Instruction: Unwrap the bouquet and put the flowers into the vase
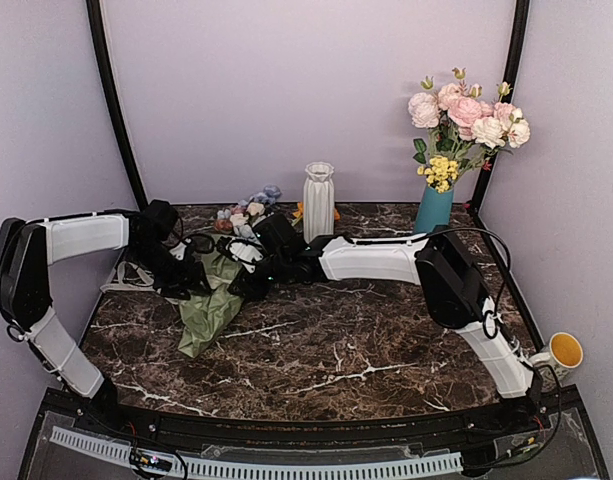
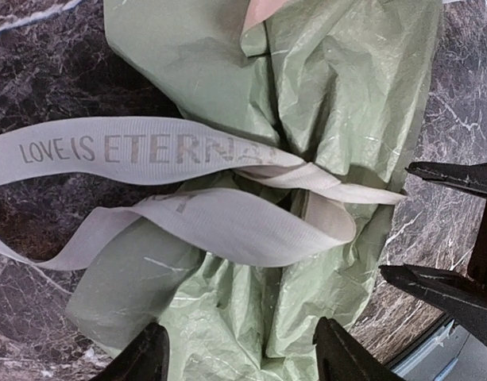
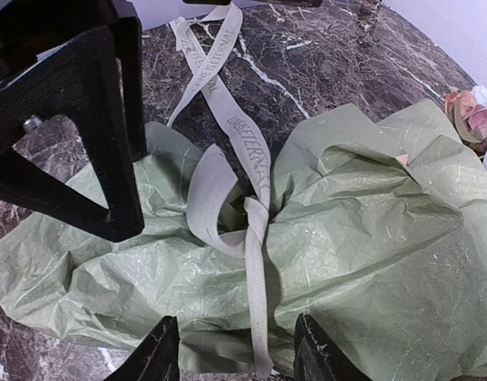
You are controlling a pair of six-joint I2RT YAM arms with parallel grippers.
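Note:
The bouquet (image 1: 218, 292) lies on the marble table, its green paper (image 3: 370, 238) crumpled and still bound at the waist by the cream ribbon (image 3: 255, 238) printed "LOVE IS ETERNAL" (image 2: 148, 151). The flowers (image 1: 248, 205) poke out of its far end, and a dusty pink bloom (image 3: 469, 119) shows at the paper's edge. My left gripper (image 2: 243, 357) hovers open over the green paper (image 2: 346, 79) just beside the knot. From the other side my right gripper (image 3: 237, 353) stands open, a loose ribbon tail lying between its fingers unpinched. The white ribbed vase (image 1: 319, 200) stands upright to the right of the bouquet's flowers.
A teal vase (image 1: 433, 208) with pink roses and yellow sprigs stands at the back right. A yellow mug (image 1: 564, 350) sits off the table's right edge. A long ribbon tail (image 1: 121, 280) trails left over the marble. The two grippers are very close together over the bundle.

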